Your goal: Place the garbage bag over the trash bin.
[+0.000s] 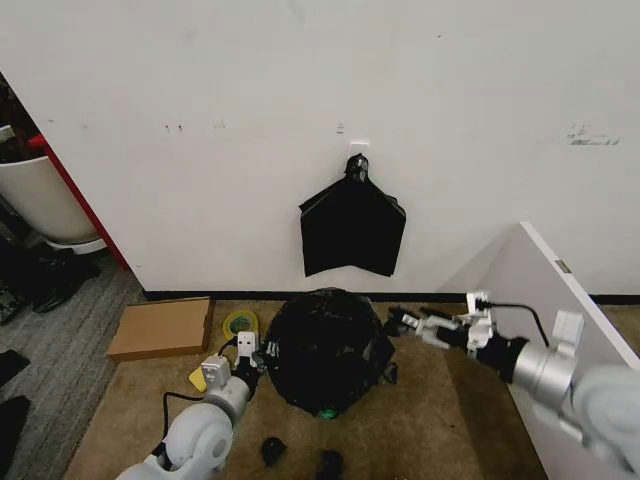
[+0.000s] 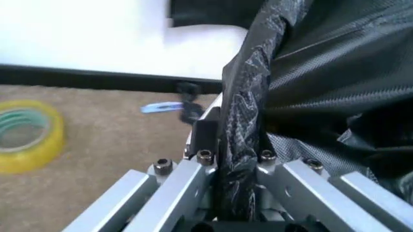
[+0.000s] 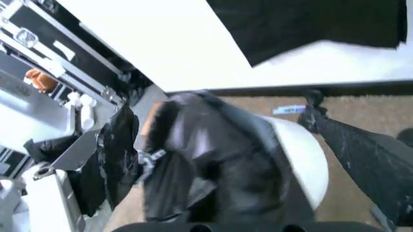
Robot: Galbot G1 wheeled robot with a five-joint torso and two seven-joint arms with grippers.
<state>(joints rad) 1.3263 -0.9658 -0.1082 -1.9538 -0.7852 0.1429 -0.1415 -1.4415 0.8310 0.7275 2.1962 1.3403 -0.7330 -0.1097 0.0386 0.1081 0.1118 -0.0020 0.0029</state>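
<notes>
The trash bin (image 3: 300, 154) stands on the floor just in front of the wall, and the garbage bag (image 1: 325, 350) drapes over nearly all of it; in my right wrist view a curve of white bin wall shows bare beside the bag.

My left gripper (image 1: 254, 352) sits at the bag's left side, touching it. Its jaws are nearly closed on a twisted, rope-like strand of the bag that runs up between them.

My right gripper (image 1: 402, 322) sits just beside the bag's upper right edge, on the opposite side of the bin; it is open and grips nothing.

So the bin lies between my two grippers, about equally near each. I judge the pull on that strand should go down the bin's wall.
</notes>
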